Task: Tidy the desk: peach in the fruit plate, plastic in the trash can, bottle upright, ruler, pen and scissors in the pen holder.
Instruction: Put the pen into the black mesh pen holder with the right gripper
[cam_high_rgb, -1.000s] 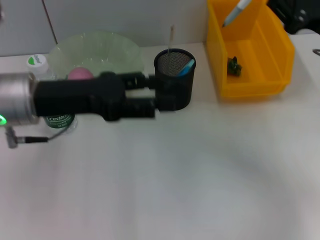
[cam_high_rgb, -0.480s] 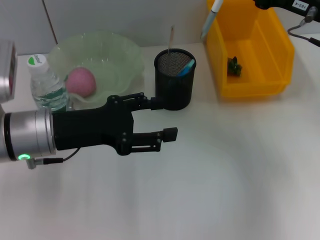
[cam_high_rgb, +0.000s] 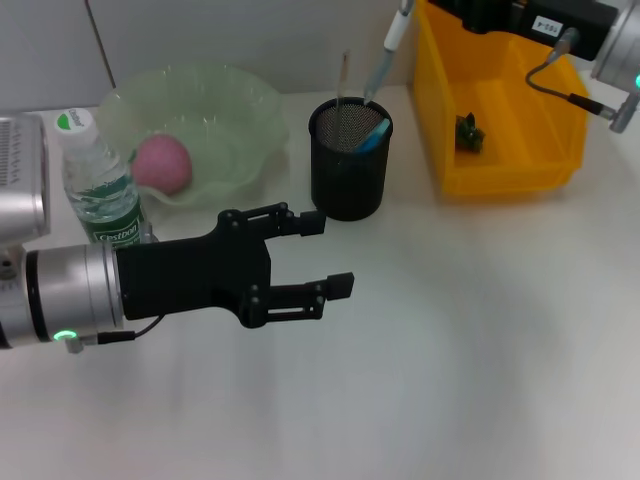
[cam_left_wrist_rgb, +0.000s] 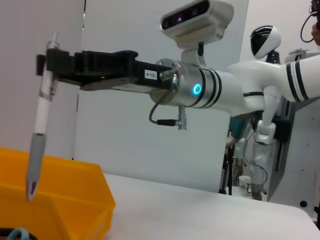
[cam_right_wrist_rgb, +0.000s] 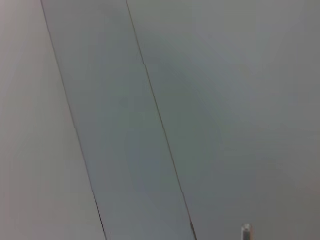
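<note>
Pen (cam_high_rgb: 385, 55) pinched at its top by right gripper (cam_left_wrist_rgb: 50, 62), hanging tip-down over black mesh pen holder (cam_high_rgb: 348, 172). Left gripper (cam_high_rgb: 320, 255) spread, empty, above desk (cam_high_rgb: 450, 350) near holder. Bottle (cam_high_rgb: 100, 185) upright, green label reading Cestbon. Peach (cam_high_rgb: 162, 165) in fruit plate (cam_high_rgb: 245, 110).

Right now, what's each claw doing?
Right claw shut on pen, tip above pen holder. Left claw open, empty, over the desk. Nothing blocking.
</note>
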